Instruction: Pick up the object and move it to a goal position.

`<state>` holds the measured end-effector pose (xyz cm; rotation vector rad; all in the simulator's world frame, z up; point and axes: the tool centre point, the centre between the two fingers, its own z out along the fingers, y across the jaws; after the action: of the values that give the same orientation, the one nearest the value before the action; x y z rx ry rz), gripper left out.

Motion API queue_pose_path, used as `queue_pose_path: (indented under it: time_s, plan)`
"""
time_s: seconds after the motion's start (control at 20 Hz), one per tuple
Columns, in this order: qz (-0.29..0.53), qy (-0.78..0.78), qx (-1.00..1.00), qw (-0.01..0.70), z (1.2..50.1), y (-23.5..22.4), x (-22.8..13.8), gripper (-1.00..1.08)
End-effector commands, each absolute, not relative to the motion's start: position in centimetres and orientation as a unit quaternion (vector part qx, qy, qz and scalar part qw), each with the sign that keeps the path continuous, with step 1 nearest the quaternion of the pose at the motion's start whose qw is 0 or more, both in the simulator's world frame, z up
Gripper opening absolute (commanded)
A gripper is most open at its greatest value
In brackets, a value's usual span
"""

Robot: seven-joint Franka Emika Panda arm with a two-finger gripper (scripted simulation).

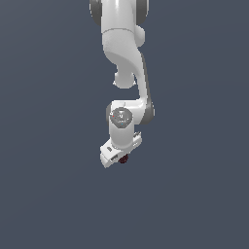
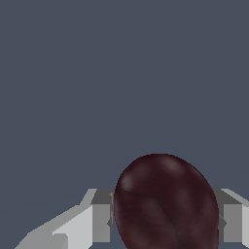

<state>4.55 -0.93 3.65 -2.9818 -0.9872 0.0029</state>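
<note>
The object is a small dark red, roughly round ball [image 1: 123,158]. In the exterior view it sits just under the white hand of the arm, at the gripper [image 1: 121,159]. In the wrist view the ball [image 2: 165,204] fills the space between the two grey fingers [image 2: 101,219], which press on it from both sides. The gripper [image 2: 165,221] is shut on the ball. The fingertips are mostly hidden behind the ball and the hand.
The white Panda arm [image 1: 127,58] reaches down from the top of the exterior view. Around it there is only a plain dark grey-blue surface [image 1: 48,194] with no other objects or goal marker in sight.
</note>
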Motion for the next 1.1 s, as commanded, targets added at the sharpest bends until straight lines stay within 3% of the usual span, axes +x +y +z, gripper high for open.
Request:
queue_pose_path:
  time_s: [0.0,0.4,1.05]
  plan:
    - [0.0,-0.314,-0.949,0.0,4.5,-0.8,4.3,-1.0]
    - [0.0,-0.314,-0.949,-0.001,8.7,-0.2,2.2,-1.0]
    - [0.0,-0.314,-0.949,-0.001,19.6,1.3,-2.9,-1.0]
